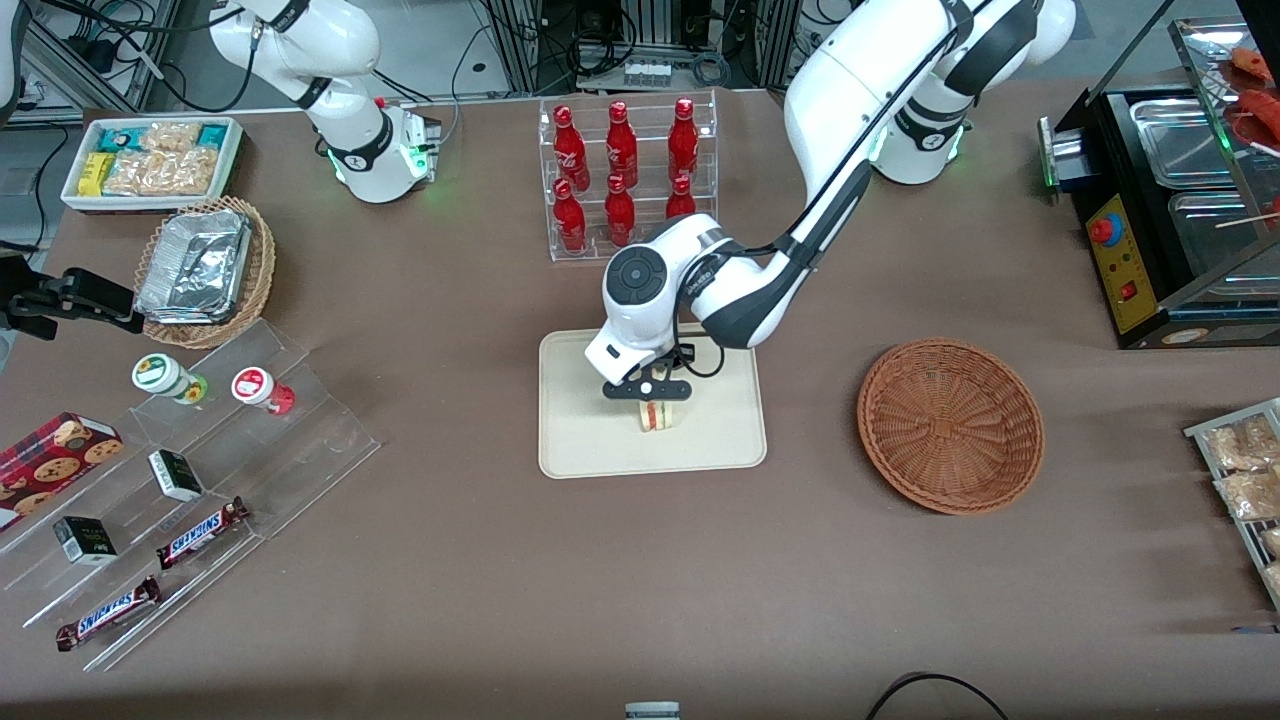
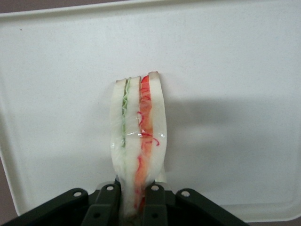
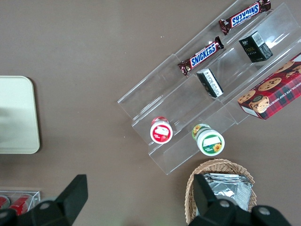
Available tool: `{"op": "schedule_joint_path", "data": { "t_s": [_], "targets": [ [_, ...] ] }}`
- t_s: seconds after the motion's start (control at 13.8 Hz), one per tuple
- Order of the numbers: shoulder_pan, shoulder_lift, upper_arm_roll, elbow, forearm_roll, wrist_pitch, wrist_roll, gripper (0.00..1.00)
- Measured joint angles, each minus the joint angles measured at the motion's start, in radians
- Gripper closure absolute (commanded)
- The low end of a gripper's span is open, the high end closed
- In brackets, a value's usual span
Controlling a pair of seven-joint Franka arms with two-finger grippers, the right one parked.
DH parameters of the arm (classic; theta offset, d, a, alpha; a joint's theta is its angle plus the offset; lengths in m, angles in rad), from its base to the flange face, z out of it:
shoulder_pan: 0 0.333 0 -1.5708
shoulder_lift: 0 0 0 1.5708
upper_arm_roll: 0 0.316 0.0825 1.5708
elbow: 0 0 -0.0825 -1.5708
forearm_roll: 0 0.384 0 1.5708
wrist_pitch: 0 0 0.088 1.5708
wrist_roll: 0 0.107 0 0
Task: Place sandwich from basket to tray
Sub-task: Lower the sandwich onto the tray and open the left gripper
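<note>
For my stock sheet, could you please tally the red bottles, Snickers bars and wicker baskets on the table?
Red bottles: 6
Snickers bars: 2
Wicker baskets: 2
Total: 10
The gripper holds the sandwich over the tray.

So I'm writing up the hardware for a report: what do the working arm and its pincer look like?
The working arm has glossy white shells with black joint sections, a round dark cap at the wrist and a green light ring at its base. A thin black cable loops beside the black pincer, whose body shows small screws.
</note>
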Motion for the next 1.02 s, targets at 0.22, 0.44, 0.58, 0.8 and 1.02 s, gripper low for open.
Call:
{"op": "schedule_joint_path", "data": {
  "t_s": [0.22, 0.44, 0.58, 0.8, 1.02],
  "targets": [
    [-0.001, 0.008, 0.000, 0.001, 0.004, 0.013, -0.001, 0.00],
    [-0.001, 0.007, 0.003, 0.015, 0.005, 0.013, -0.002, 0.00],
    [0.003, -0.005, 0.010, 0.035, 0.005, -0.003, -0.009, 0.00],
    [0.030, -0.059, 0.021, 0.080, 0.005, -0.129, -0.031, 0.00],
    [0.086, -0.142, 0.023, 0.112, 0.004, -0.213, -0.071, 0.00]
  ]
}}
